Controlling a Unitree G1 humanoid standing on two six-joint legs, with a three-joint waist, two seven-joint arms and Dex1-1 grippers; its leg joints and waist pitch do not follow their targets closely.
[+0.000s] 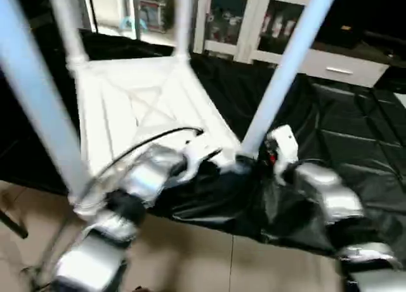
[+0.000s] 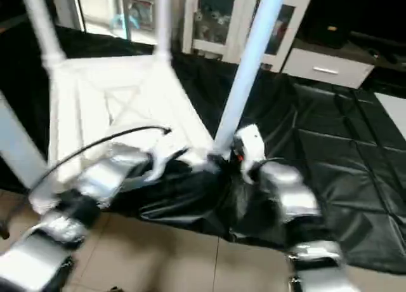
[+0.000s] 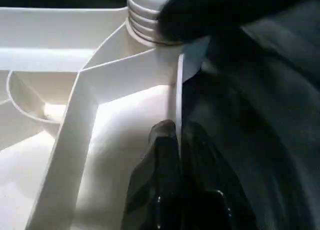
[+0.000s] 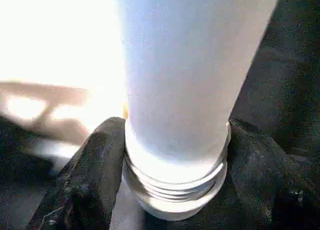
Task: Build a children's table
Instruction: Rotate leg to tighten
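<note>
Legs stand up from all four corners of the white table top [image 1: 143,108], which lies upside down on a black sheet [image 1: 342,146] with its X ribs facing up. The near right leg [image 1: 285,70] is the one being worked on, and it leans a little to the right.

The right gripper [image 4: 172,190] has its black fingers [image 4: 92,175] around the bottom of this leg, one on each side. They touch the ringed end of the tube right where it meets the round corner socket [image 3: 150,20]. The fingers are partly open, about as wide as the tube.

The left gripper [image 3: 172,175] has its fingers pressed tight together on the thin edge wall of the table top, near that same corner. It looks like it holds the top steady.

I think the step now is to seat this last leg all the way. To do it well, the right gripper should keep the leg straight up, not tilted, and press or turn it gently. The left gripper should hold firm so the top does not slide on the slippery sheet. If the leg goes in crooked, it may jam.
</note>
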